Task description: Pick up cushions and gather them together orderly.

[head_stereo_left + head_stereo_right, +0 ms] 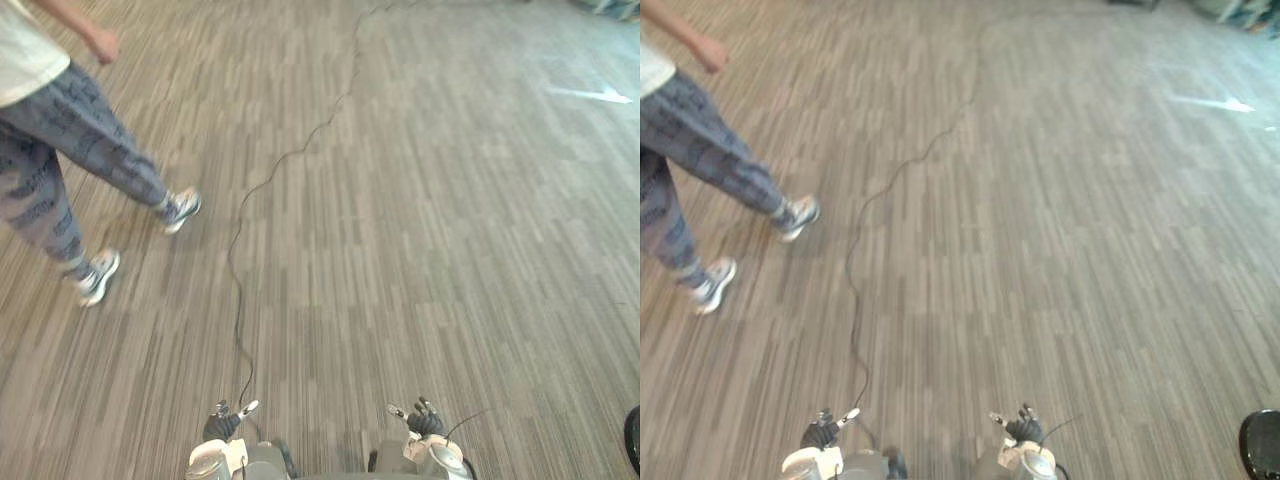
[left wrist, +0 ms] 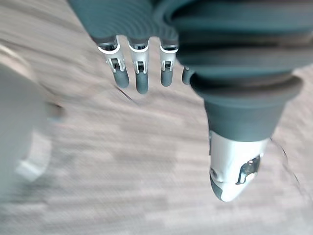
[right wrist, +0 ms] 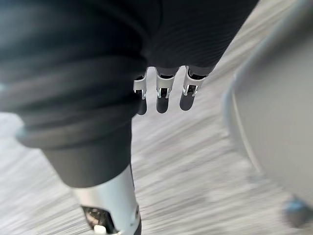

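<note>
Left hand [image 1: 222, 424] hangs nearer the walking person [image 1: 60, 140], right hand [image 1: 425, 422] farther from the person; both hands' fingers relaxed, grasping nothing.

Striped grey-brown carpet floor [image 1: 450, 250], sunlit patch [image 1: 590, 95]

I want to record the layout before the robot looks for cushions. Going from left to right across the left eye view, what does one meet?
Person's nearer shoe → person's farther shoe → left hand → right hand → dark round thing at the right edge.
</note>
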